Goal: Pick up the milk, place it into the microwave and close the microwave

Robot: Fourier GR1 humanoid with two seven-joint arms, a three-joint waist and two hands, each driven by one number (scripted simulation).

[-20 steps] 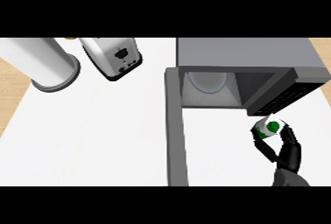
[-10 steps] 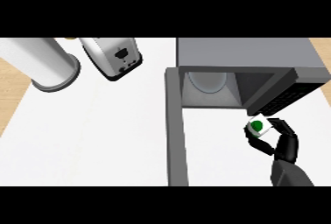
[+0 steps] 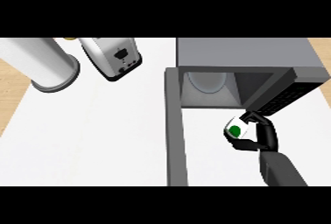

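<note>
The milk (image 3: 235, 128) is a small white carton with a green mark, held above the counter just in front of the microwave's open cavity (image 3: 213, 89). My right hand (image 3: 260, 133) is curled round the carton from its right side, with the forearm coming up from the lower edge. The grey microwave (image 3: 249, 51) stands at the back right, and its door (image 3: 174, 127) swings out toward me along the left of the cavity. A pale round plate (image 3: 207, 82) lies inside the cavity. My left hand does not show.
A silver toaster (image 3: 113, 57) stands at the back, left of the microwave. A tall white cylinder (image 3: 42, 65) stands at the back left. The white counter (image 3: 97, 131) stretches left of the open door, with a wooden edge at the far left.
My right hand has carried the milk to the left and slightly back, nearer the mouth of the microwave. The door and the other objects have not moved.
</note>
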